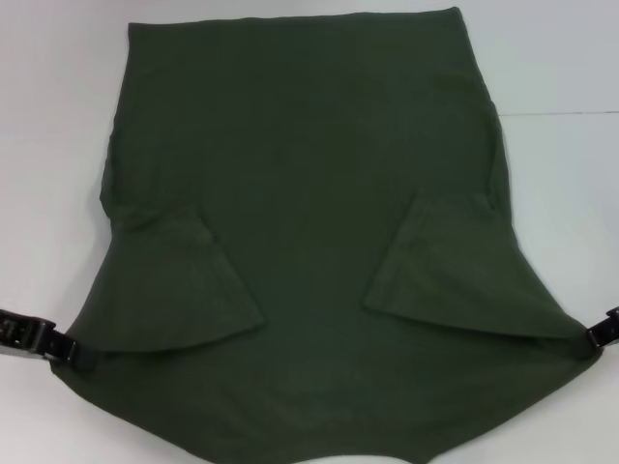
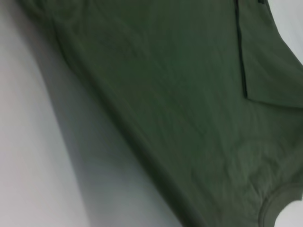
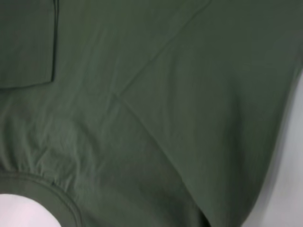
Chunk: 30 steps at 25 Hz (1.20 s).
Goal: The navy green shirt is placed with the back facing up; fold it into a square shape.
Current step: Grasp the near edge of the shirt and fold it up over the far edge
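From the head view I see the shirt [image 1: 309,193] spread over the white table [image 1: 48,116], both sleeves folded inward. The left gripper [image 1: 82,356] and right gripper [image 1: 588,345] pinch its near corners by the table's near edge, clamped on cloth. My left wrist view shows cloth, the collar and the table. The right wrist view shows likewise. I judge the body folds remain.

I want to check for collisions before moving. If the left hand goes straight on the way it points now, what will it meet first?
The left hand points inward across the table and already touches the navy green shirt at its near left corner. Going on, it would likely only push shirt fabric.
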Motion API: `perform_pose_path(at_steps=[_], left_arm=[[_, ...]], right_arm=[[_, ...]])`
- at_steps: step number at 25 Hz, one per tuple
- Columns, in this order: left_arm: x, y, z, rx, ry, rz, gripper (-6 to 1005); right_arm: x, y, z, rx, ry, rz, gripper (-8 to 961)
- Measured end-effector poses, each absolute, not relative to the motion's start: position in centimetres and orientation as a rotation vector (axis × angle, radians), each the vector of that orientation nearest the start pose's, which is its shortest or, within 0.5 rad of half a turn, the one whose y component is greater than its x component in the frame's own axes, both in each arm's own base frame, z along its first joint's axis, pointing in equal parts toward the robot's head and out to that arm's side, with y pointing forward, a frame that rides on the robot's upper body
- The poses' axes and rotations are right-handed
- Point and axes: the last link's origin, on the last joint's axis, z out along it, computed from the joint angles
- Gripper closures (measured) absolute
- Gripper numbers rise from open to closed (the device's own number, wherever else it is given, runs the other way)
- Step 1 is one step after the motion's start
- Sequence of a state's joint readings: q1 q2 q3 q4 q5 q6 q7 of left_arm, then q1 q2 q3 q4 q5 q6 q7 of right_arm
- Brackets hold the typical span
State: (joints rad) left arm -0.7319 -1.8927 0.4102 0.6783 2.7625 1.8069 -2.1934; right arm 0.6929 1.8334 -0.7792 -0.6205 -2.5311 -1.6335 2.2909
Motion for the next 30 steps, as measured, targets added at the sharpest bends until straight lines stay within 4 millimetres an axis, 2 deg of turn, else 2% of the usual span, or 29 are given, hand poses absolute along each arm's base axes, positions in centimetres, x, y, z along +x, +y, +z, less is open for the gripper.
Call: perform_pose_path(at_steps=[21, 25, 30], left_arm=[[-28.7, 32.0, 8.7, -2.686, -1.742, 0.076, 983], [-28.5, 32.2, 8.8, -2.690, -1.725, 0.033, 983], [-28.1, 33.2, 9.2, -2.659, -1.684, -0.095, 983]], right_arm=[[32.2, 33.1, 9.6, -2.450, 1.693, -0.120, 908], [32.5, 32.9, 9.7, -2.447, 1.684, -0.083, 908], [32.1, 33.8, 10.6, -2.410, 1.663, 0.059, 908]])
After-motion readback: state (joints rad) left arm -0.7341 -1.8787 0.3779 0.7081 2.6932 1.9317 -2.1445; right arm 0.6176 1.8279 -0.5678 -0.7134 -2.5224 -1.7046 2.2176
